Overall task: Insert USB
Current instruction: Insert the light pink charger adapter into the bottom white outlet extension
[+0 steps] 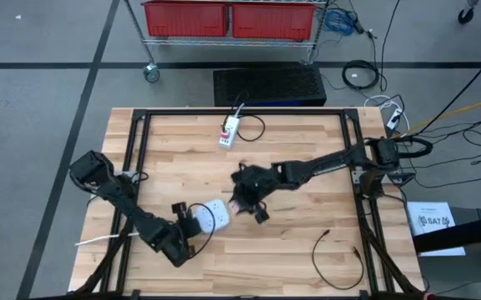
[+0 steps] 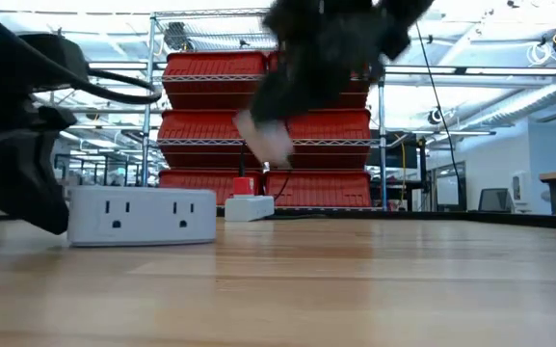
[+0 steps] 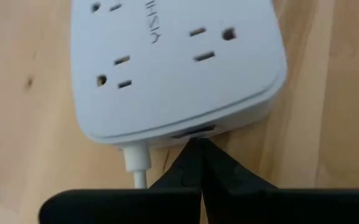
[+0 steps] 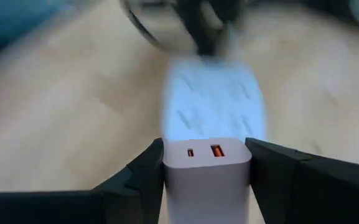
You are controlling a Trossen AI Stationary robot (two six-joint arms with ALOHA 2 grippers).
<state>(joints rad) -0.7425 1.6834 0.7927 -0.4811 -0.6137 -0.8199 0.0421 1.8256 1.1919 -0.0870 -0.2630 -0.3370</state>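
A white power strip (image 1: pixel 212 215) lies flat on the wooden table, sockets up; in the left wrist view the strip (image 3: pixel 173 68) fills the upper middle of the frame, its cord (image 3: pixel 139 163) leaving the end nearest me. My left gripper (image 1: pixel 192 222) is shut, its tips (image 3: pixel 196 149) at that cord end. My right gripper (image 1: pixel 242 202) hovers just right of the strip, shut on a white USB charger block (image 4: pixel 207 171) with an orange port. In the low view the block (image 2: pixel 270 143) hangs well above the tabletop. My left gripper sets its shut fingertips against the strip's cord-end wall (image 3: pixel 195 132), right beside the cord, slanting down from the table's near left. The strip stays flat on the table. My right gripper pinches the charger block by two opposite sides (image 4: pixel 167 177) between its two fingers (image 4: pixel 143 171), slanting down from the table's right. The port face looks back at the wrist. The block is lifted clear of the table.
A second white power strip (image 1: pixel 230 132) with a dark cord lies near the far edge. A loose black cable (image 1: pixel 338 257) curls at the near right. Black frame rails (image 1: pixel 132 150) run along both table sides. Bare wood lies between the arms and the near edge.
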